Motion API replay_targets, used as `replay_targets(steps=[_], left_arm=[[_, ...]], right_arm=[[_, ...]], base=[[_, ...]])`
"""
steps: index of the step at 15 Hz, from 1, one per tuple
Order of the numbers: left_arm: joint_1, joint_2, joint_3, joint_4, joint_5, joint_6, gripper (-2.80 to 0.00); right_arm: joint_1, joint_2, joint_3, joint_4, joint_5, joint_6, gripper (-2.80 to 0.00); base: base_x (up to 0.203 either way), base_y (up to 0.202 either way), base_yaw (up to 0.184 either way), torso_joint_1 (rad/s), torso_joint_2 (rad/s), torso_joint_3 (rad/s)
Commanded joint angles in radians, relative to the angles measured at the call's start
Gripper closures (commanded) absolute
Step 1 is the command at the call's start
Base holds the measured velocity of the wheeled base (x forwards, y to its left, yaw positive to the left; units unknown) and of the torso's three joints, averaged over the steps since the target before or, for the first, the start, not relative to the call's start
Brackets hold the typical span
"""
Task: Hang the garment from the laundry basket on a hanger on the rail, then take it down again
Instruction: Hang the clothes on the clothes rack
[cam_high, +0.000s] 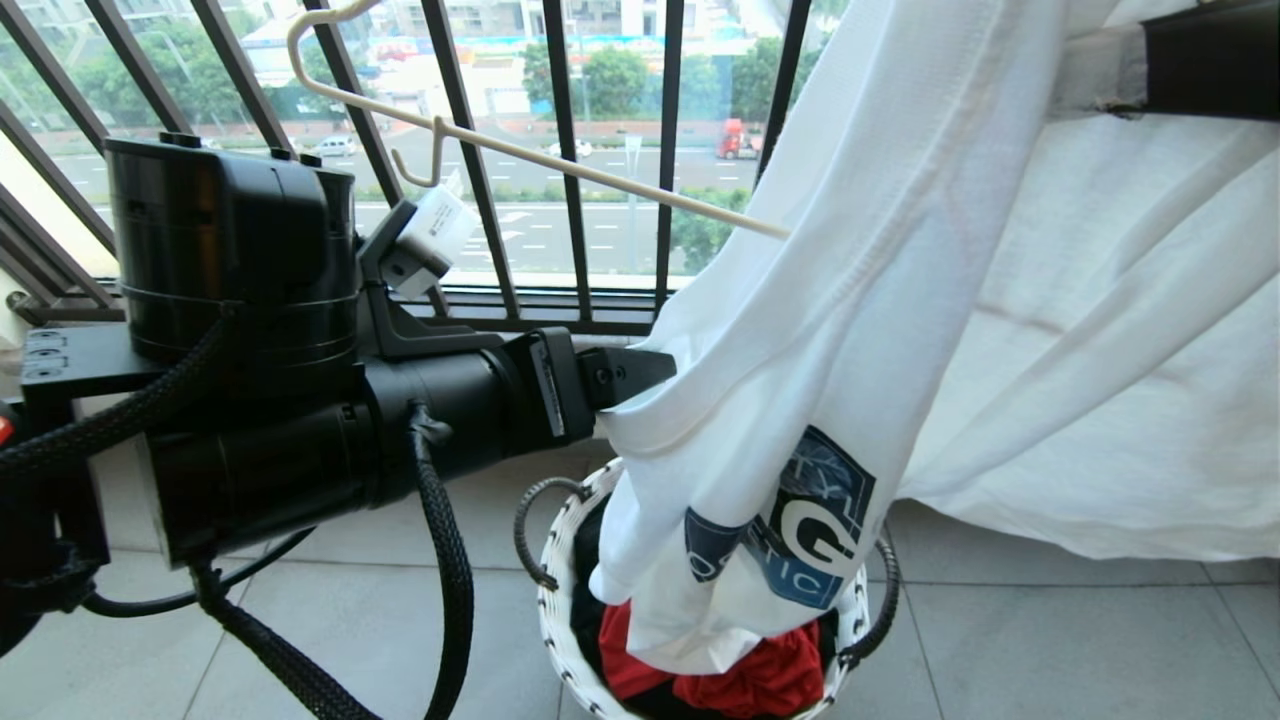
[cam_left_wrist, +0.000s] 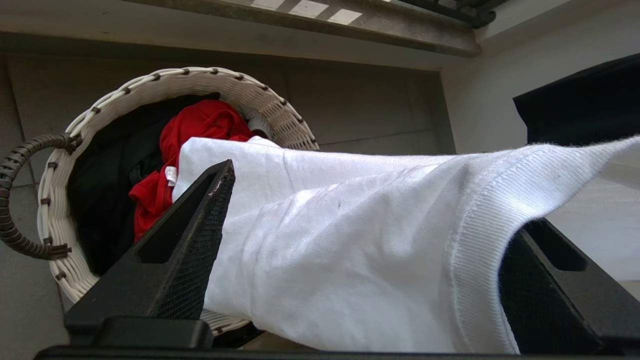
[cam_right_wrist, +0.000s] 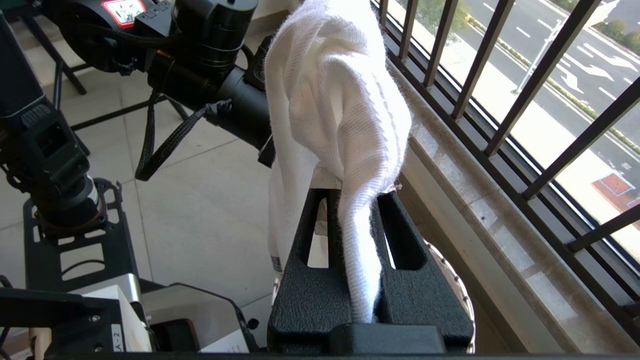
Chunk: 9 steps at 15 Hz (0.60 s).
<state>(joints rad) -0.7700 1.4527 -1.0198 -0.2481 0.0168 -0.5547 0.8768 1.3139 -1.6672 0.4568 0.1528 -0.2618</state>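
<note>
The right tool is clamped on a fold of the T-shirt, which hangs over the basket on the floor. The left tool stands apart around its ribbed hem. The print shows "G" and "IC".

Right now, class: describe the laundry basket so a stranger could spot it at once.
Below the black window railing, on the tiled floor, stands the laundry basket. It is round, white and woven, with dark loop handles, and red cloth shows inside.
</note>
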Motion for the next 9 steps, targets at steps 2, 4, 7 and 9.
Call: replay_targets(steps=[2, 4, 7, 9], left_arm=[[0.001, -0.004, 0.001, -0.005, 0.003, 0.000, 0.00], [0.003, -0.015, 0.001, -0.005, 0.006, 0.004, 0.00], [0.025, -0.025, -0.004, -0.006, 0.009, 0.007, 0.00], [0.061, -0.027, -0.018, -0.006, 0.009, 0.011, 0.00]], right_arm=[[0.001, -0.018, 0.009, 0.005, -0.001, -0.002, 0.00], [0.001, -0.021, 0.018, 0.005, -0.002, -0.004, 0.00], [-0.002, -0.021, 0.024, 0.006, -0.006, -0.002, 0.00], [-0.016, -0.036, 0.057, 0.004, -0.007, -0.002, 0.00]], base=[[0.000, 0.000, 0.000, 0.000, 0.00, 0.000], [0.000, 0.000, 0.000, 0.000, 0.00, 0.000], [0.000, 0.000, 0.000, 0.000, 0.00, 0.000], [0.000, 0.000, 0.000, 0.000, 0.00, 0.000]])
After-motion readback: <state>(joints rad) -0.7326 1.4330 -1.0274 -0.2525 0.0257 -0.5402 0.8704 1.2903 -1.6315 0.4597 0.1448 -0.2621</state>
